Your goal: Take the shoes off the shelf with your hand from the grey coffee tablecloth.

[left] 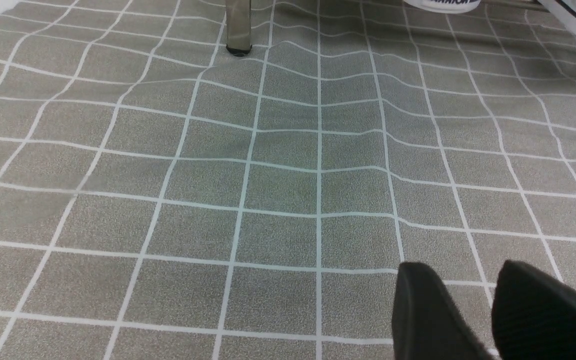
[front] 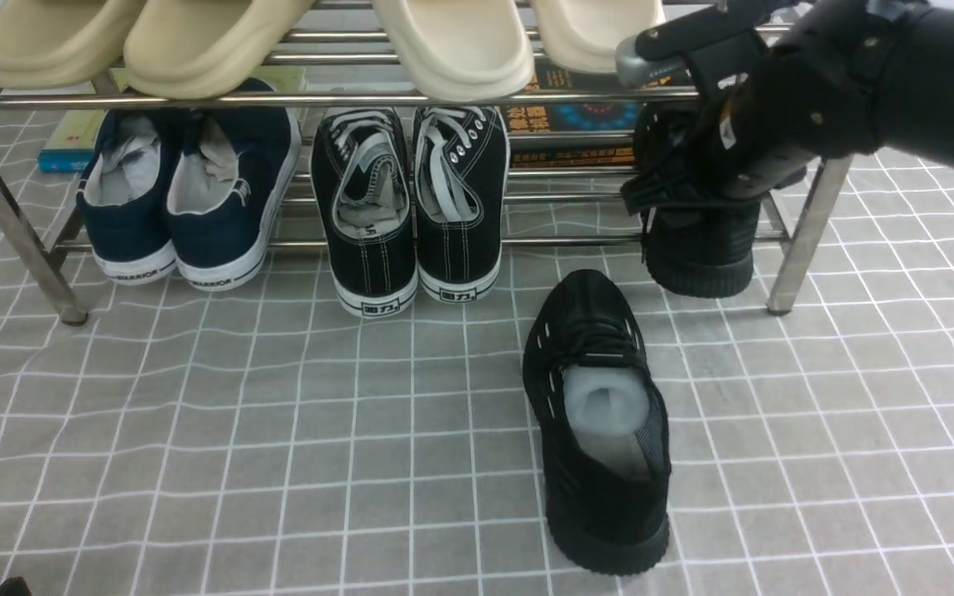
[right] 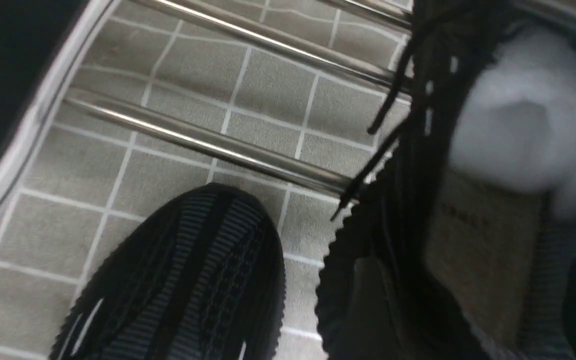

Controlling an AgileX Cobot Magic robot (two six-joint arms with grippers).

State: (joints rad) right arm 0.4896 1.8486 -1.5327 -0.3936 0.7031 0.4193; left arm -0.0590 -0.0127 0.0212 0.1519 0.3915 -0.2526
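we reckon the task is about half done. one black knit shoe (front: 597, 430) already lies on the grey tablecloth (front: 195, 430), in the lower middle of the front frame, toe towards the shelf (front: 195, 99) and its pale stuffing showing. it is clear of the rack.

the second black knit shoe (front: 701, 248) is on the lower tier at the right of the frame, its ribbed heel hanging over the front bar. the right hand (front: 696, 116) reaches in from the upper right and sits over this shoe's opening. in the right wrist view its fingers (right: 368, 305) stand wide apart with the shoe's collar and insole between them. we cannot tell whether they press on the shoe.

what is left, as we judge it: close on the second shoe, draw it out under the upper bar and set it beside its mate.

the left gripper (left: 465, 280) hangs low over bare cloth, spread and holding nothing. the navy pair (front: 187, 199), the black canvas pair (front: 411, 207) and the cream slippers (front: 195, 41) stay out of it.
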